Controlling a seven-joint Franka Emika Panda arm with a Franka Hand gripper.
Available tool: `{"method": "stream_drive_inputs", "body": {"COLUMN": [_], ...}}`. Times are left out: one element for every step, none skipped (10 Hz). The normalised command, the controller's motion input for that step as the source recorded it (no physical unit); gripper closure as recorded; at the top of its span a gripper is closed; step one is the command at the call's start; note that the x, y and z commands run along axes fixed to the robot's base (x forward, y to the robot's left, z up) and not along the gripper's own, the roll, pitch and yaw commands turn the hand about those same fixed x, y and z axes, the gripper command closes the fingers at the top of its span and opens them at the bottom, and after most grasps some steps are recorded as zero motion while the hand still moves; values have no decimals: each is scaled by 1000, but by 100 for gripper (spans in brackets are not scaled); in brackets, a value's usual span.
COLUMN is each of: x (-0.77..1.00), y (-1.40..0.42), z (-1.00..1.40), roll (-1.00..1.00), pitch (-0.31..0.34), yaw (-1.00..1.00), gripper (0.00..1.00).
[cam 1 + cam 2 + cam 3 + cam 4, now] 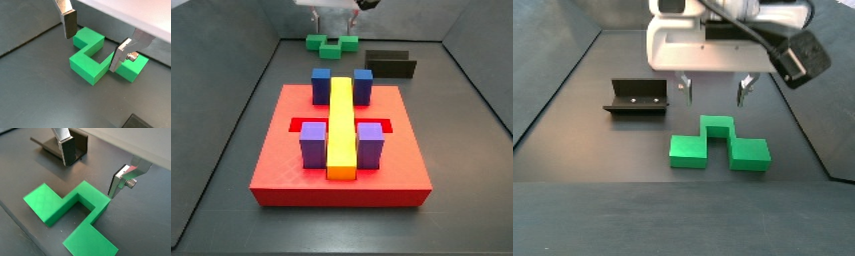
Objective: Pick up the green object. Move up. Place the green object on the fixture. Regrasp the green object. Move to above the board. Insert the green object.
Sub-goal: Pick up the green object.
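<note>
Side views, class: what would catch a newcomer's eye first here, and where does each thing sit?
The big red board fills the front of the floor, carrying a long yellow bar between blue and purple blocks. Behind it, the bright green object lies on the dark floor, with the open gripper hanging just above it, fingers spread and touching nothing. The dark fixture stands beside the green object, apart from it.

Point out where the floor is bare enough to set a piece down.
Bare floor lies between the fixture and the green object, and beside the board along both walls. It is crowded at the green object, where the open hand hovers.
</note>
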Motion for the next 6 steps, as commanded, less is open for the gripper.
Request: {"method": "stream_drive_inputs", "body": {"x": [80,91,80,0,-217,-240], "y": [0,0,0,0,83,46], "z": [-423,-431,-417,-360,-146,-134], "roll": [114,120,129,143,60,31], "pitch": [0,0,0,10,36,19], "yaw": [80,69,69,74,0,0], "gripper": [0,0,0,0,0,0]}}
